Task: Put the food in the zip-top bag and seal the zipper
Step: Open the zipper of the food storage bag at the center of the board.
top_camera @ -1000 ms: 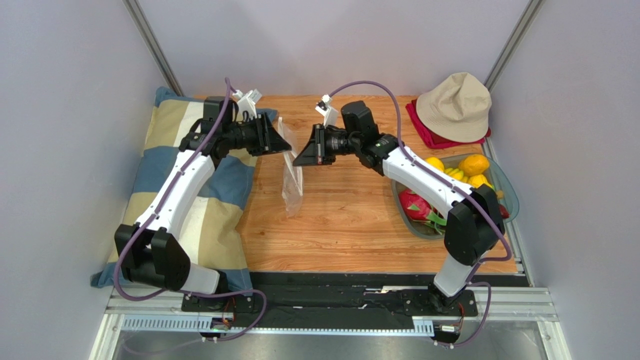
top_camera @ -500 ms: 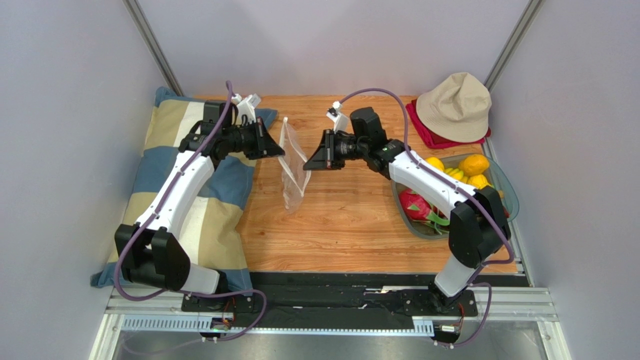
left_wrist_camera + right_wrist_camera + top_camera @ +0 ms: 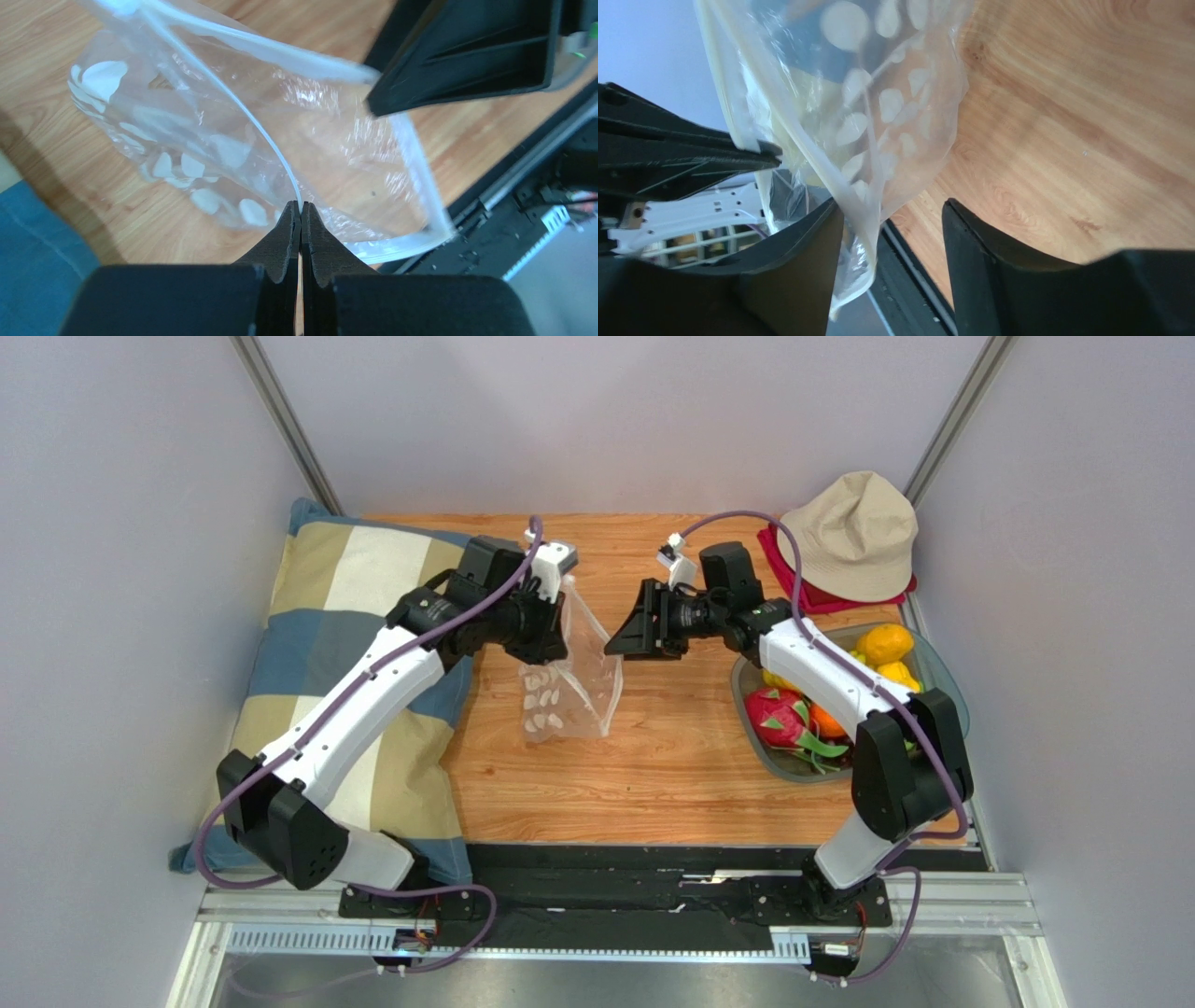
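Note:
The zip-top bag (image 3: 571,695), clear with white dots, hangs from my left gripper above the wooden table with its mouth spread open. My left gripper (image 3: 557,633) is shut on the bag's whitish zipper (image 3: 261,136) strip, pinched at the fingertips (image 3: 300,208). My right gripper (image 3: 624,637) stands open just right of the bag. In the right wrist view the bag's edge (image 3: 850,189) lies against one finger without being pinched. The food sits in the tray at the right: a pink dragon fruit (image 3: 776,717), an orange (image 3: 887,644) and yellow fruit (image 3: 898,675).
The grey tray (image 3: 954,703) holding the fruit is at the table's right edge. A beige hat (image 3: 849,532) lies on a red cloth (image 3: 786,567) at the back right. A checked pillow (image 3: 337,644) covers the left side under my left arm.
My left gripper closed on the bag's edge and swung right and down, so the bag now hangs open above the table. My right gripper opened, let go and drew back right.

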